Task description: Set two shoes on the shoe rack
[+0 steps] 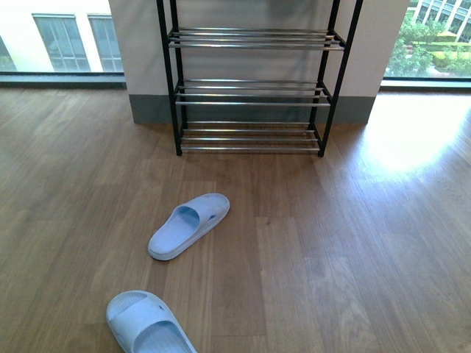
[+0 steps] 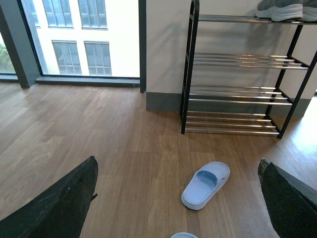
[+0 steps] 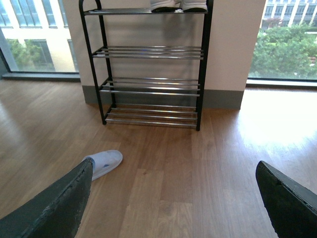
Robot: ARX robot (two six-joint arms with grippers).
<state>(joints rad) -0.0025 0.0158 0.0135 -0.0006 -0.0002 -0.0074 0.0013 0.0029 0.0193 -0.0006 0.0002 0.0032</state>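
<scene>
- The shoe rack (image 1: 250,97) fills the upper middle of the front view: black side frames and chrome bars, with no shoe on the three tiers visible there.
- The grey sneakers (image 2: 280,10) sit on the top tier, in the upper right corner of the left wrist view. That pair looks already placed.
- One pale blue slide (image 1: 189,225) lies on the wood floor at the centre of the front view, toe towards the rack and well apart from it.
- The second slide (image 1: 147,323) is at the lower left, cut off by the bottom edge.
- Both slides look like light, bendy moulded foam with a smooth skin. Pinching the strap band or the sole's side edge seems the best hold, and each should be laid flat across several bars.
- The left gripper (image 2: 177,163) is spread wide and holds nothing.
- The right gripper (image 3: 173,166) is likewise wide apart and holds nothing.
</scene>
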